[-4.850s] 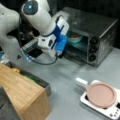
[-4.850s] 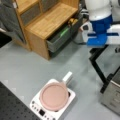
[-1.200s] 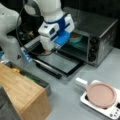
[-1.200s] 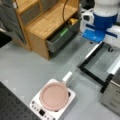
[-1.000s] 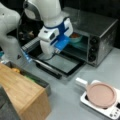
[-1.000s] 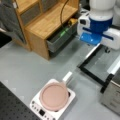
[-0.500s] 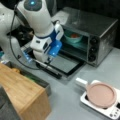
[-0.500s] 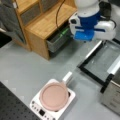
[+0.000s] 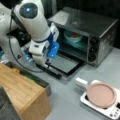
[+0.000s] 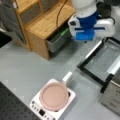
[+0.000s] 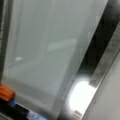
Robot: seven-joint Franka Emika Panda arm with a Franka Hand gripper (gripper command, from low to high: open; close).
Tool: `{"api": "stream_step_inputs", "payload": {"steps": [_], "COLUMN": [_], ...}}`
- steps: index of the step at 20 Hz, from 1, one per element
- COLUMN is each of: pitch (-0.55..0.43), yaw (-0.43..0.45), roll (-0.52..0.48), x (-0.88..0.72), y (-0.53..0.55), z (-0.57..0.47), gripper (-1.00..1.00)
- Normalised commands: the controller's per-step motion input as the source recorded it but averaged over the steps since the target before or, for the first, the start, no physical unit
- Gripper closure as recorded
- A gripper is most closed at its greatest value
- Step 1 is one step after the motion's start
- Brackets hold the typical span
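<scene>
right now the gripper point(image 9: 47, 63) hangs just above the open oven door point(image 9: 63, 64), and i cannot tell if it is open or closed, with a bowl point(image 9: 73, 37) inside the oven point(image 9: 86, 32) and a pink pan point(image 9: 101, 95) nearby.

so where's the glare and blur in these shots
Wrist view: a blown-out white glare spot low on the oven door's glass, everything soft and close. In both front views the picture is blurry; in a front view the toaster oven's top shows a dull sheen, and the gripper hangs over the open door.
</scene>
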Motion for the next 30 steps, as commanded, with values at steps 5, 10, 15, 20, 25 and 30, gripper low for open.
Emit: {"api": "stream_step_inputs", "payload": {"steps": [5,10,15,20,25,30], "pitch": [-0.249,-0.32,-0.344,-0.347,-0.207,-0.111], "yaw": [0.316,0.265,0.283,0.17,0.024,-0.026], "roll": [0.124,0.133,0.269,0.344,0.353,0.304], "x": [-0.19,-0.2,-0.19,-0.21,-0.23,-0.21], "y": [0.05,0.06,0.15,0.23,0.26,0.33], "z": [-0.12,-0.1,-0.11,-0.16,-0.11,-0.06], "gripper": [-1.0,-1.0,-1.0,-1.0,-1.0,-1.0]}}
